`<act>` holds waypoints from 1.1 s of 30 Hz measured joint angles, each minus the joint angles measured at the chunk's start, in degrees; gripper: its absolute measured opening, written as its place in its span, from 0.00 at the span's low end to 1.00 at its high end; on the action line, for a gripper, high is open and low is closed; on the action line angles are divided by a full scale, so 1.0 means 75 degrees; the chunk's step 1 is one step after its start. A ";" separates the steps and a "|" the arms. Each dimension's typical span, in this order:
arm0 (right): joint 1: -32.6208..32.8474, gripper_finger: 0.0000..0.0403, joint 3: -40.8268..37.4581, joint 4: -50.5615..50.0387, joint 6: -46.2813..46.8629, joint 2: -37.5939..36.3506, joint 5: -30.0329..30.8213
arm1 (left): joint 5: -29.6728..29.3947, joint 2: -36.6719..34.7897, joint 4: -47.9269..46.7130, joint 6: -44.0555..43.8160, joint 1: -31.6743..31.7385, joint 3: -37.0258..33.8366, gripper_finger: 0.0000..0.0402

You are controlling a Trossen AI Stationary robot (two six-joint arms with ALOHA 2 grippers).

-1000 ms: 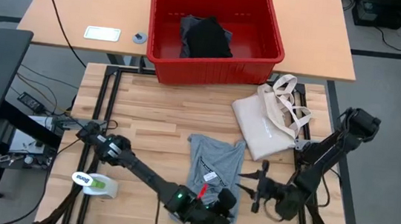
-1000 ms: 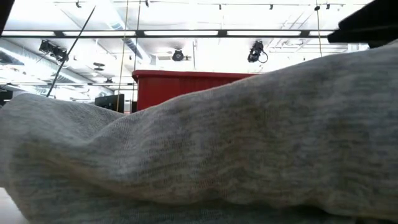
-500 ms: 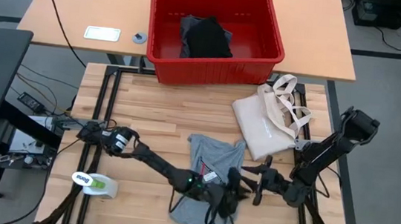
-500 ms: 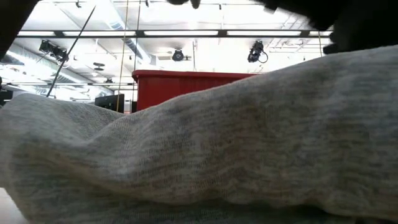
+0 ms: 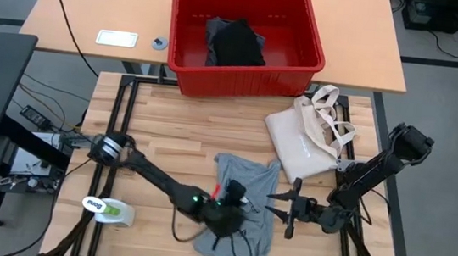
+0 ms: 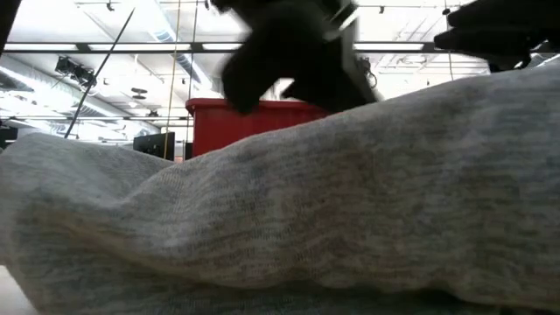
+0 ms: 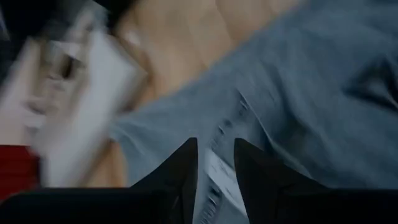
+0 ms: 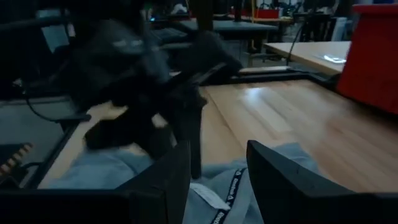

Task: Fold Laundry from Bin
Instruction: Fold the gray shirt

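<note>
The light grey T-shirt (image 5: pixel 245 200) lies crumpled on the wooden table near its front edge, its neck label (image 8: pixel 219 194) showing. My left gripper (image 5: pixel 237 188) hovers over the shirt's middle, tipped downward, fingers a narrow gap apart (image 7: pixel 216 146) with nothing between them. My right gripper (image 5: pixel 281 208) stands open at the shirt's right edge, pointing level toward the table's left (image 8: pixel 214 158). The red bin (image 5: pixel 244 66) sits beyond the table's far edge and holds a black garment (image 5: pixel 236 43). In the low view, grey cloth (image 6: pixel 289 227) fills the foreground.
A cream tote bag (image 5: pixel 304 140) lies at the table's right, behind my right gripper. A white-and-green object (image 5: pixel 107 209) rests at the front left corner. Bare wood (image 5: pixel 169 130) stretches between the shirt and the bin.
My left gripper has swung from the table's near edge toward the far edge and now sits over the shirt's middle, lower and tipped further down. The shirt has stayed where it was.
</note>
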 joint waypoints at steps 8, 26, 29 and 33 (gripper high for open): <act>-0.0739 0.47 0.0003 -0.0751 0.0546 -0.0001 -0.2192 | 0.1412 -0.2182 0.1316 -0.0544 0.0545 -0.3177 0.28; -0.2421 0.62 0.1588 -0.5657 0.1423 0.0002 -0.4011 | 0.4592 -0.2718 0.2287 -0.1098 0.2912 -0.4260 0.28; -0.2555 0.62 0.1588 -0.5655 0.1259 0.0002 -0.4015 | 0.4820 -0.2356 0.2729 -0.0860 0.2917 -0.4239 0.28; -0.2720 0.62 0.1591 -0.5694 0.1214 0.0002 -0.4049 | 0.4918 -0.1665 0.3129 -0.0510 0.2913 -0.4257 0.28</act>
